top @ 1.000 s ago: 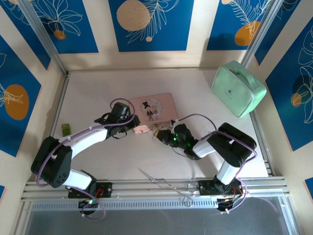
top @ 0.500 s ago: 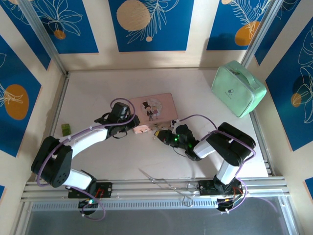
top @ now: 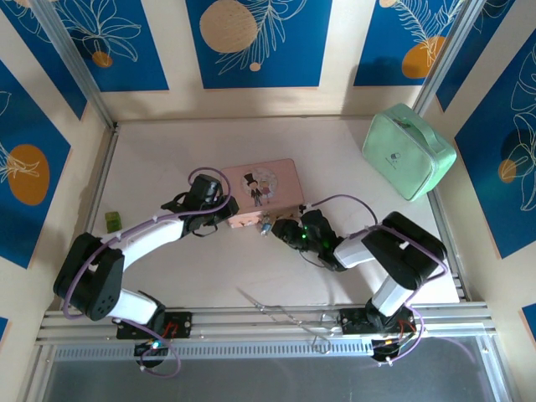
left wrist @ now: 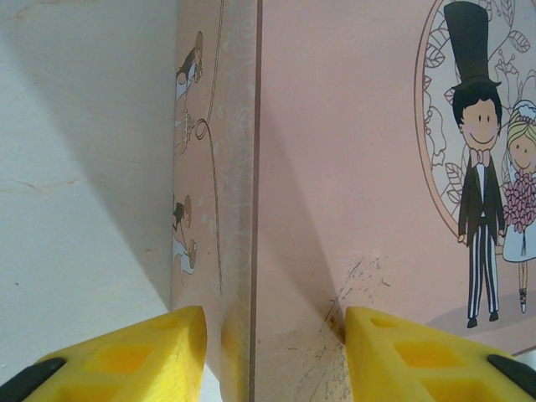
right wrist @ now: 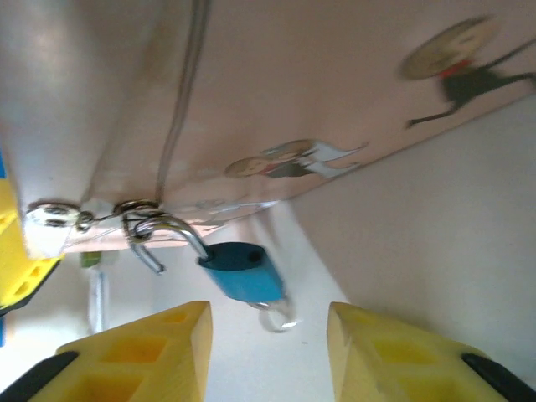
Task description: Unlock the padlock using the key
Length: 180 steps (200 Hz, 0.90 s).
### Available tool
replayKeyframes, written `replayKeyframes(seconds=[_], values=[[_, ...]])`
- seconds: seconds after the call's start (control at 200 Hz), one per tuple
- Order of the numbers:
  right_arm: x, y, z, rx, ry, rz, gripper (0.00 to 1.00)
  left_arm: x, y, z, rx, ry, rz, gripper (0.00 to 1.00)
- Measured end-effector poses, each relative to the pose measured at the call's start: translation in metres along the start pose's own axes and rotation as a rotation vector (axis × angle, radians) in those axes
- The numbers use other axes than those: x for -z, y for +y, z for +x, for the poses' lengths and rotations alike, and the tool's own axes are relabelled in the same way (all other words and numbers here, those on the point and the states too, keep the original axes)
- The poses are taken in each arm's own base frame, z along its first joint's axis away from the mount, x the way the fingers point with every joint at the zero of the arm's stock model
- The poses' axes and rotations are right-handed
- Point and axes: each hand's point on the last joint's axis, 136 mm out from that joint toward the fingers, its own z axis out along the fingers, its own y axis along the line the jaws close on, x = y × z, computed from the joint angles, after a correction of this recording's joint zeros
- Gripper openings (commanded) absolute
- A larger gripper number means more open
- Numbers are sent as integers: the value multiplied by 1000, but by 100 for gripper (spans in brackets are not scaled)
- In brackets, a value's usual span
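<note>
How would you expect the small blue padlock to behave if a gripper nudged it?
The padlock is hooked by its shackle on the tin's hasp, so it would probably swing or pivot rather than hold still. Its small, smooth-looking body may be slippery to pinch.

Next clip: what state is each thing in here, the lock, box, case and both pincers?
padlock, shackle sprung out of the body, hanging from the pink tin box
pink tin box, lid shut
mint case, closed
right pincer, open, empty, just short of the padlock
left pincer, open, astride the box's edge
</note>
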Motion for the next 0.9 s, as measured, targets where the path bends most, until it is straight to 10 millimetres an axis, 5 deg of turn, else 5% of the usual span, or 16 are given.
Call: replayKeyframes(seconds=[0.345,0.61,0.85,0.9], values=[[18,-1,-3,156,-40,128,52,0,0,-1,-14,3,3,46],[2,33,10,338,-30,131,53,0,-1,-1,-22,12,9,45],[-15,37,12,469,-8,207,55,0,-1,-1,-42,20,12,45],[-16,35,11,486,-6,225,63,0,-1,-2,-43,21,11,45]])
